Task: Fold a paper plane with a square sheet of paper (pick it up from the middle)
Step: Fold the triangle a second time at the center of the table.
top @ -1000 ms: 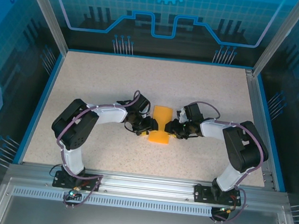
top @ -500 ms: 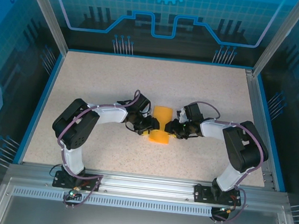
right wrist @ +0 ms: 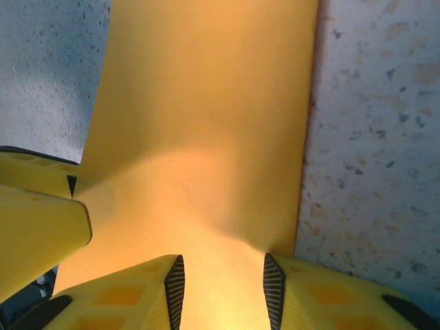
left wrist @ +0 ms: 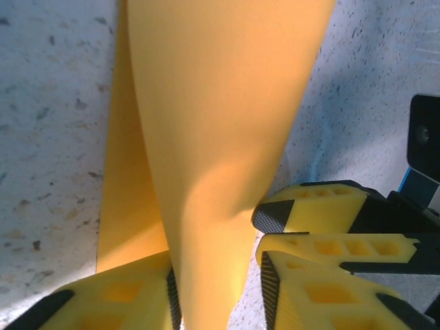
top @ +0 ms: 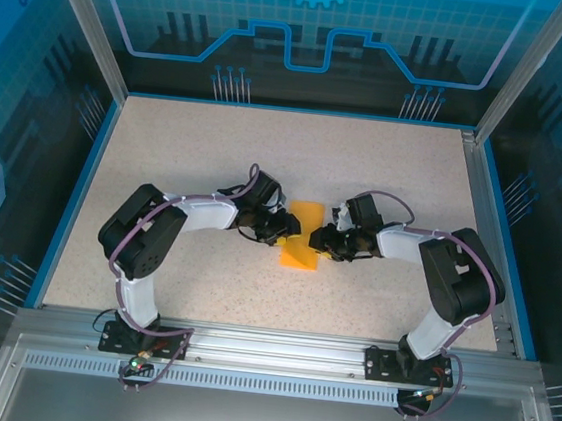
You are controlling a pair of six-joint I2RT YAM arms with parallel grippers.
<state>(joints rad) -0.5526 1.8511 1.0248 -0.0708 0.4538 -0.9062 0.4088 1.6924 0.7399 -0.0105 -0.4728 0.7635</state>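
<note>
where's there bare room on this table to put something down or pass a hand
Free: the wide far stretch of table between the sheet of paper and the back edge, and the near strip between left arm and right arm. Crowded: the centre, where the left claw and right claw meet at the paper.

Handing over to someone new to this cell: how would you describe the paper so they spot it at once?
On the speckled beige table, look near the middle, where the left gripper and the right gripper point at each other. Between them lies the sheet of paper, a narrow orange-yellow strip. It is bent and plain, unlike the blocky yellow fingers with black pads.
</note>
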